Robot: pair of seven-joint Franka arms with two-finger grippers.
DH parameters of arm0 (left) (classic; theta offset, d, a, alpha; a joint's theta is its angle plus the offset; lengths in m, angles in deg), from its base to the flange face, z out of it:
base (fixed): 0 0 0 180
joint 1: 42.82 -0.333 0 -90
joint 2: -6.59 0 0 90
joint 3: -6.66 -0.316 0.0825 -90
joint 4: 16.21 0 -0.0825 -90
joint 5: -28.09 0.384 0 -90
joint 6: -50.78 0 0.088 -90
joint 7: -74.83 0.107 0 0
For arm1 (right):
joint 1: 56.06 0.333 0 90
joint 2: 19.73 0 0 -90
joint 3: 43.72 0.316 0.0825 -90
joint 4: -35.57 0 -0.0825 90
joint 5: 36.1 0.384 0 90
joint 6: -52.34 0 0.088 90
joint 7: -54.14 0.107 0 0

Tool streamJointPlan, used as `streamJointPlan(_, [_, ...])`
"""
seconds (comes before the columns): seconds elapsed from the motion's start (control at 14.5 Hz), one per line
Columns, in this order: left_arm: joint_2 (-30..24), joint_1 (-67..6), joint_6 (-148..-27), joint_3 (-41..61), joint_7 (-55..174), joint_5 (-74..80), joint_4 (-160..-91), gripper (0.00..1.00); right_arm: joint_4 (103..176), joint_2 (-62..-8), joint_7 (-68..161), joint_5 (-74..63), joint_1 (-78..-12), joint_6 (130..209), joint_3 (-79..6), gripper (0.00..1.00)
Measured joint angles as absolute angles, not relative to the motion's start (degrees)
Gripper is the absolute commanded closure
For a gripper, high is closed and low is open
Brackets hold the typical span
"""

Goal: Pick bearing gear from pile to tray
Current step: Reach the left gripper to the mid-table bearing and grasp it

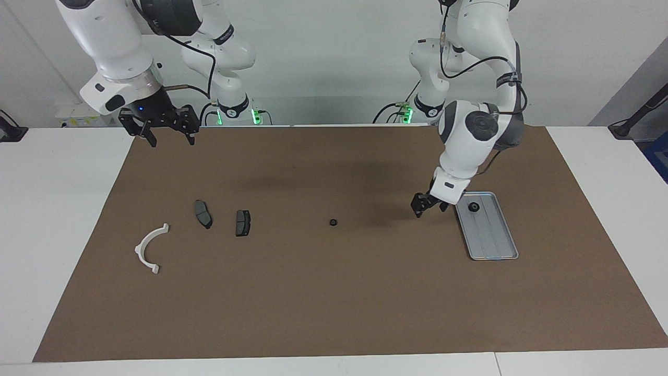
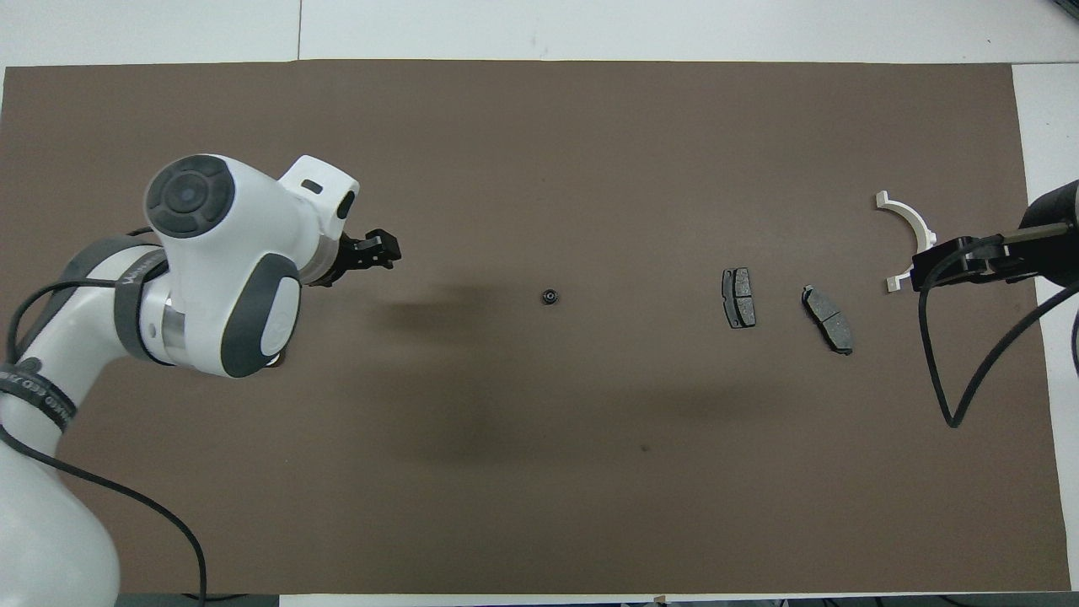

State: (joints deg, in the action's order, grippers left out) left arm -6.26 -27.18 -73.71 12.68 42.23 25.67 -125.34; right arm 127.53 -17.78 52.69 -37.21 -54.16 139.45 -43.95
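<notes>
Silver-grey ridged tray point(image 1: 494, 242) holds one small black round bearing gear point(image 1: 474, 207). Left gripper point(image 1: 429, 204) hovers beside it, right gripper point(image 1: 166, 129) raised; both spread wide, empty

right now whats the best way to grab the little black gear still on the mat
Come straight down on the small black gear: it lies flat and alone mid-mat. Close the jaws across its round outer rim. The left gripper is nearest.
</notes>
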Motion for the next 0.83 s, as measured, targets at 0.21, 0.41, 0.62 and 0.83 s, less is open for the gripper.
streamJointPlan(0.21, [-13.7,-19.08,-70.57,12.65,29.52,26.09,-114.67,0.0,127.59,-16.06,52.7,-37.2,-54.16,139.39,-44.02,0.0])
streamJointPlan(0.41, [-22.01,-12.5,-68.83,12.2,22.41,26.99,-106.01,0.0,127.94,-15.73,52.75,-37.2,-54.16,139.39,-44.08,0.0])
streamJointPlan(0.62, [-29.66,-5.57,-66.27,7.84,18.78,26.92,-98.71,0.0,128.15,-15.73,52.75,-37.2,-54.18,139.39,-44.24,0.0])
streamJointPlan(0.83, [-31.79,-3.98,-66.31,6.89,17.85,25.94,-96.54,0.0,128.2,-15.73,52.75,-37.2,-54.19,139.39,-44.27,0.0])
